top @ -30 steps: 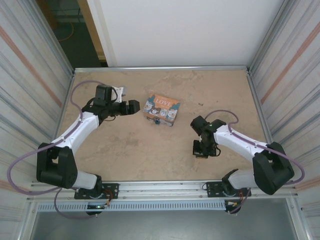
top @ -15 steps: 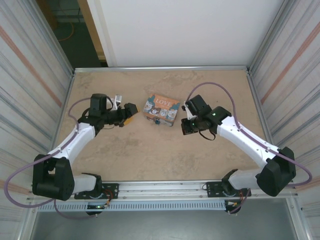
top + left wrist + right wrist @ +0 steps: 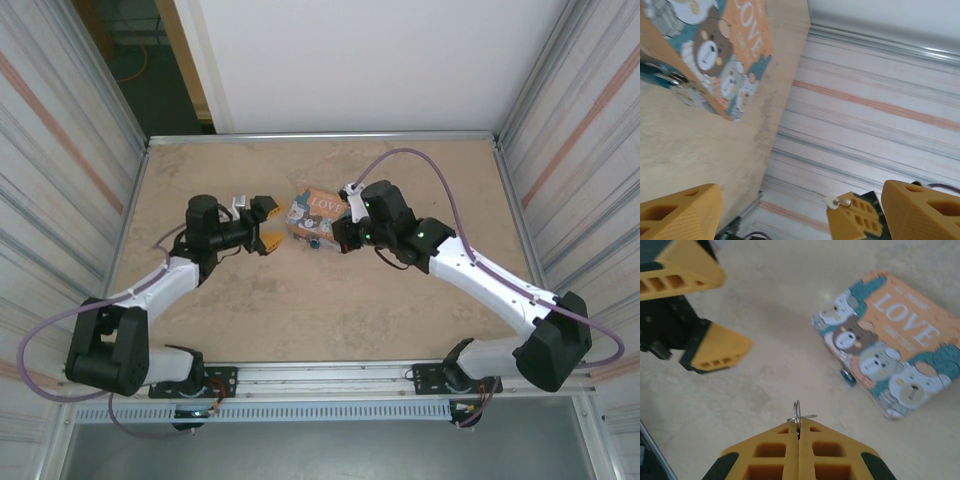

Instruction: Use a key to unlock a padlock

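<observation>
The tiny teal padlock hangs at the front side of the orange "LOVE" picture box, close to the table. In the left wrist view the padlock shows its small silvery part. My right gripper is shut on a silver key on a ring, a short way to the right of the padlock. In the top view this right gripper is at the box's near right corner. My left gripper stands open just left of the box, nothing between its fingers.
The tan table has metal rails along its edges and ribbed walls at both sides. The left gripper's yellow fingers lie a little left of the key. Bare table lies in front of the box.
The right arm has swung from the front right of the table up to the box, carrying the key. The left arm has drawn in closer to the box's left side.
</observation>
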`<act>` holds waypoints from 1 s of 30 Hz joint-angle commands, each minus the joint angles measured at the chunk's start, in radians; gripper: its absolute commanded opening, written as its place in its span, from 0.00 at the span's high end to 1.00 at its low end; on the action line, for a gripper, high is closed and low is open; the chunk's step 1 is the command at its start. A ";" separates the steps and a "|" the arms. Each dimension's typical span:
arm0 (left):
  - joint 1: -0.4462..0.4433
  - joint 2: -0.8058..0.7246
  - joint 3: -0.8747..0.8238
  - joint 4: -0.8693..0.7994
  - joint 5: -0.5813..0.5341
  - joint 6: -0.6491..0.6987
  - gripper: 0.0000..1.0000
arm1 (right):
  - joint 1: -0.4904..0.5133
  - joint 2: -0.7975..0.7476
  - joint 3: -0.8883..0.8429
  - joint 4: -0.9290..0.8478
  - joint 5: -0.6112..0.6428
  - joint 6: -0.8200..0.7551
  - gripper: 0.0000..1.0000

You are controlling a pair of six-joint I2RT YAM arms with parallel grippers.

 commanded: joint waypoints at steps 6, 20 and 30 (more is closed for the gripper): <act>-0.088 0.102 -0.010 0.364 -0.073 -0.376 0.14 | 0.063 0.047 0.003 0.241 0.005 -0.019 1.00; -0.210 0.241 0.027 0.599 -0.158 -0.544 0.19 | 0.082 0.127 0.003 0.325 0.046 -0.007 1.00; -0.215 0.242 0.023 0.608 -0.177 -0.548 0.37 | 0.082 0.153 -0.022 0.323 0.064 0.015 1.00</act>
